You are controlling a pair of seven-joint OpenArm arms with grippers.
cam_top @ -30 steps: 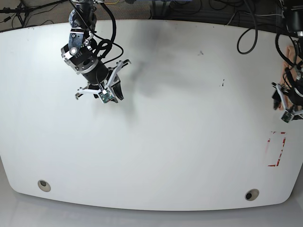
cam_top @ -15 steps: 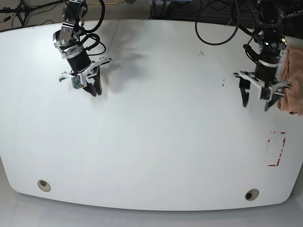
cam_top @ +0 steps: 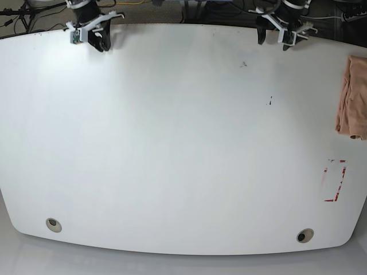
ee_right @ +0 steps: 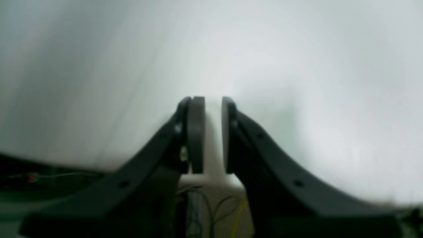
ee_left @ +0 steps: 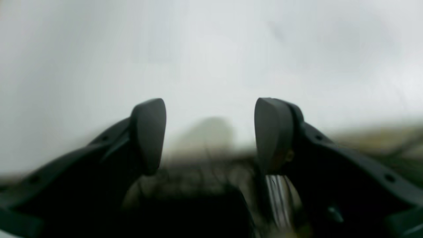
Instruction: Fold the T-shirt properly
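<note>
T-shirt (cam_top: 351,98) at table (cam_top: 183,143) edge, end effectors (cam_top: 274,39) apart

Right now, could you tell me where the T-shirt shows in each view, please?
Base: T-shirt bunched at the table's right edge, far from both arms.
Left wrist: not in it; blurred table beyond spread fingers.
Right wrist: not in it; only nearly closed fingers.
Shared landmark: the white table.
</note>
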